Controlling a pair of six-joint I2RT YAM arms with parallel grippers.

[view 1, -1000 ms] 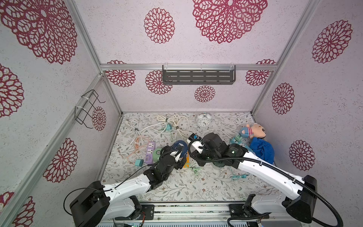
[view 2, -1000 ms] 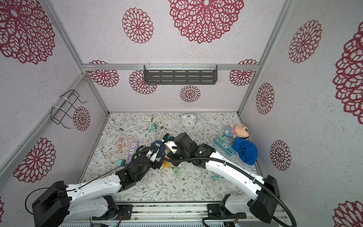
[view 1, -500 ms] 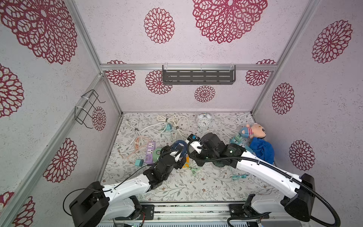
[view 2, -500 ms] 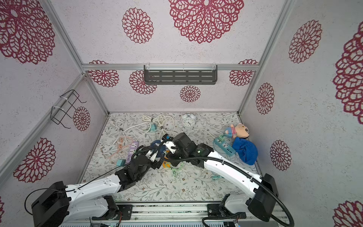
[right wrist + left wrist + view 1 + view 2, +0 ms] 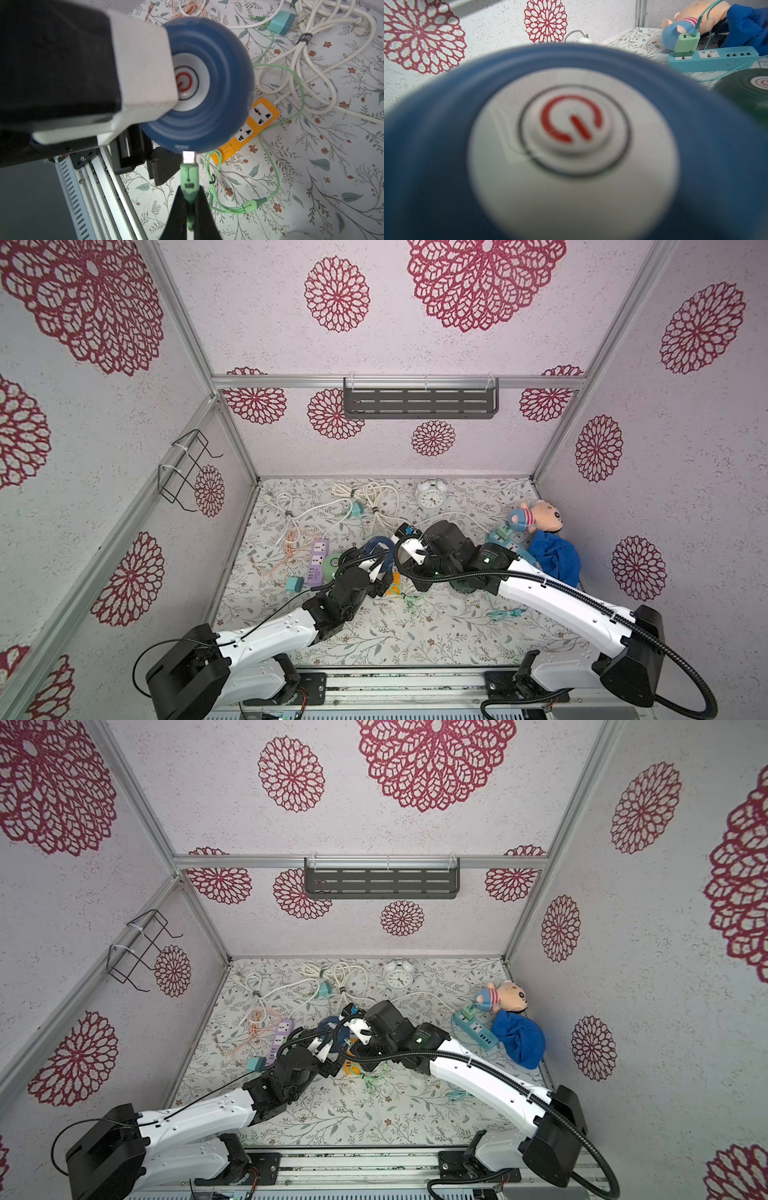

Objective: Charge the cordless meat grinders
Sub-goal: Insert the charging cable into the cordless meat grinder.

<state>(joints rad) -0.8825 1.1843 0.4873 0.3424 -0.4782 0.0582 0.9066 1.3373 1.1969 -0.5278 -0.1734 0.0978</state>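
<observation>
Navy grinder (image 5: 224, 83) between left jaws

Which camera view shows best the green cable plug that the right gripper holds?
The right wrist view: the green cable plug is sharp, pinched in the right gripper, its metal tip at the navy grinder. In both top views it is hidden. The left wrist view shows the grinder, not this plug.
</observation>
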